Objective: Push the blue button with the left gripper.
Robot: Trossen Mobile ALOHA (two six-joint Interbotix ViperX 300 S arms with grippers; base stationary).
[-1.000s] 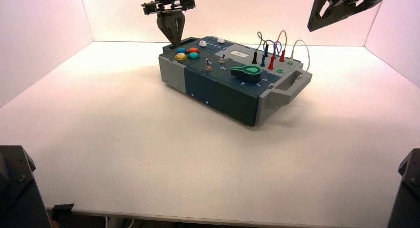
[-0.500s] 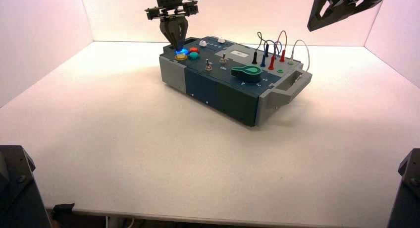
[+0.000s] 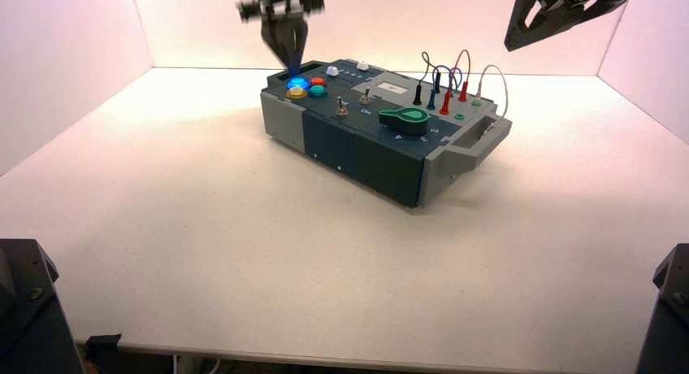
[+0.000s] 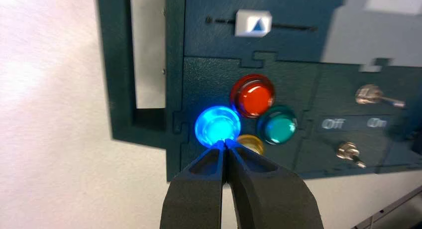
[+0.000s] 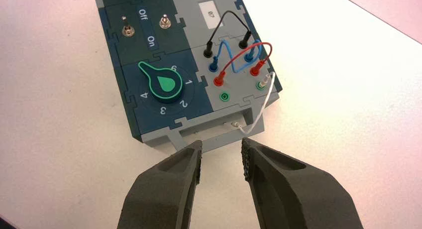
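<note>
The blue button (image 4: 217, 126) glows bright blue at the left end of the grey-blue box (image 3: 357, 150), in a cluster with a red button (image 4: 252, 95), a teal button (image 4: 277, 128) and a yellow button (image 4: 250, 143). My left gripper (image 4: 225, 142) is shut, its two black fingers pressed together, its tips at the blue button's edge. In the high view the left gripper (image 3: 292, 65) points straight down just above the lit blue button (image 3: 297, 84). My right gripper (image 5: 221, 159) hangs open, high off the box's right end, holding nothing.
Past the buttons sit a white slider cap (image 4: 253, 23) and two toggle switches (image 4: 373, 95) by "Off" and "On" lettering. A green knob (image 5: 164, 84) and looped plug wires (image 5: 239, 55) occupy the right end. White walls enclose the table (image 3: 203, 244).
The left gripper dropped from behind the box onto the blue button, which lit up blue, and has since lifted a little. The right arm has not moved.
</note>
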